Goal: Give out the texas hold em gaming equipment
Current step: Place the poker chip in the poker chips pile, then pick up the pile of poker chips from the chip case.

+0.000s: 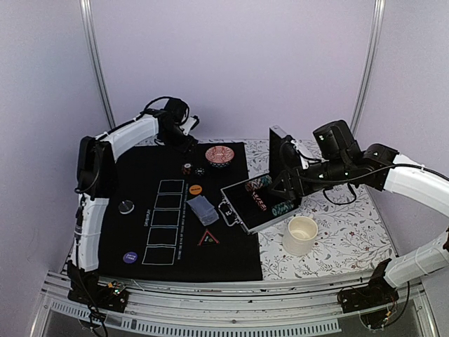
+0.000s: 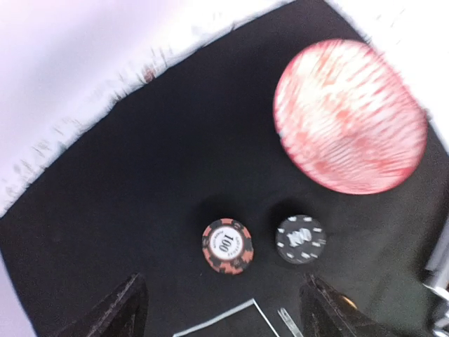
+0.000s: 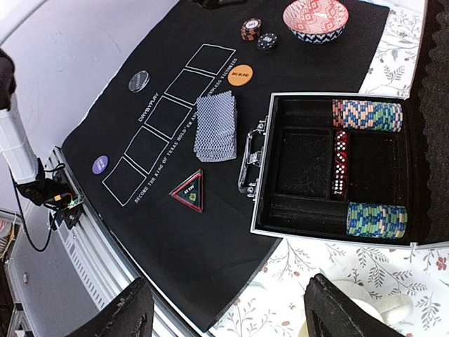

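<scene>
Along the far edge of the worktop (image 1: 344, 242), left of its middle, the left gripper (image 2: 224, 312) hovers with fingers released and empty above a red 100 chip (image 2: 226, 246) and a black chip (image 2: 300, 239), both near the red patterned bowl (image 2: 349, 116). Nearer the middle lies the card deck (image 3: 216, 126), just beside the open chip case (image 3: 302, 161). Over that case hangs the right gripper (image 3: 235, 316), fingers spread, holding nothing. Fetching from a chip row (image 3: 376, 220) seems likely: straddle a few chips across their rims and lift straight, clear of the case wall.

rear overview, two downward wrist views, common bowl (image 1: 219, 155) (image 2: 349, 116) (image 3: 316, 19)
</scene>
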`<state>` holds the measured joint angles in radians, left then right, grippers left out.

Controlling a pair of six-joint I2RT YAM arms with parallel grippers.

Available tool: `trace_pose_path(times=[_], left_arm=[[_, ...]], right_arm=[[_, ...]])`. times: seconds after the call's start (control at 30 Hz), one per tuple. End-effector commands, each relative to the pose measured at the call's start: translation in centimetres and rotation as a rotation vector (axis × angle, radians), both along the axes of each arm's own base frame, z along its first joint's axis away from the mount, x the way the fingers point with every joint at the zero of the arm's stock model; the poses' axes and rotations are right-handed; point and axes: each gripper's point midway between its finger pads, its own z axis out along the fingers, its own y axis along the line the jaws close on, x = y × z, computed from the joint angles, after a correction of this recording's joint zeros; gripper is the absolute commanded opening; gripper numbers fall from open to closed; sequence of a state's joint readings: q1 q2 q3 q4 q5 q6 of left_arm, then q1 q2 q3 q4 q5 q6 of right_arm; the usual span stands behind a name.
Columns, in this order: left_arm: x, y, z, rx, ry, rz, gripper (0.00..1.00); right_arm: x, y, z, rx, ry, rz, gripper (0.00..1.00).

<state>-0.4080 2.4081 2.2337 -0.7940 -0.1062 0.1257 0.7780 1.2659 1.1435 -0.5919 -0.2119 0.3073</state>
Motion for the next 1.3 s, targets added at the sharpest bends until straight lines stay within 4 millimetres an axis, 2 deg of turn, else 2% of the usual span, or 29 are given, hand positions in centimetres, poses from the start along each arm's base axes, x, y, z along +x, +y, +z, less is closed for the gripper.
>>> trace_pose_path(times=[0.0,0.13,0.27,0.37,0.5,0.57,0.67,0.8,0.83,0.93,1.1,1.27], left_arm=[[-3.9,-1.8,12.5,-0.142,-0.174,-0.054,0.77],[-10.0,-1.7,15.4,-0.174,-0.214,-0.088,0.79],[-15.7,-0.3,16.2,-0.201,-0.24,-0.087,0.83],[-18.5,1.1,15.5,-0.215,-0.254,-0.06,0.9],[-21.3,1.5,14.1,-0.266,-0.235,-0.081,0.93],[-21.8,1.9,13.5,-0.247,-0.253,-0.085,0.94],[-21.0,3.5,12.2,-0.185,-0.302,-0.019,0.95],[-21.2,3.2,11.4,-0.169,-0.269,-0.053,0.95],[-21.1,3.4,11.2,-0.161,-0.279,-0.047,0.95],[-21.4,3.5,11.1,-0.176,-0.27,-0.048,0.95],[-21.5,4.9,11.5,-0.148,-0.311,-0.016,0.96],[-21.7,4.4,11.3,-0.164,-0.3,-0.036,0.96]], right_arm=[[0.8,-0.4,1.2,-0.012,-0.03,-0.046,0.75],[1.5,-0.4,1.3,-0.053,-0.032,-0.064,0.75],[2.3,-0.1,1.5,-0.103,-0.053,-0.078,0.75],[3.4,-0.4,0.5,-0.173,-0.058,-0.113,0.75],[4.6,-0.8,-1.5,-0.302,-0.019,-0.15,0.74],[5.0,-0.8,-2.7,-0.353,-0.004,-0.15,0.74],[5.8,-1.1,-4.7,-0.447,0.015,-0.157,0.72],[6.3,-1.5,-8.2,-0.59,0.088,-0.156,0.7],[6.3,-1.9,-9.7,-0.651,0.119,-0.154,0.7],[6.6,-3.3,-12.0,-0.782,0.15,-0.177,0.68],[6.9,-4.0,-13.8,-0.862,0.174,-0.177,0.67],[7.2,-4.4,-15.3,-0.914,0.182,-0.169,0.61]])
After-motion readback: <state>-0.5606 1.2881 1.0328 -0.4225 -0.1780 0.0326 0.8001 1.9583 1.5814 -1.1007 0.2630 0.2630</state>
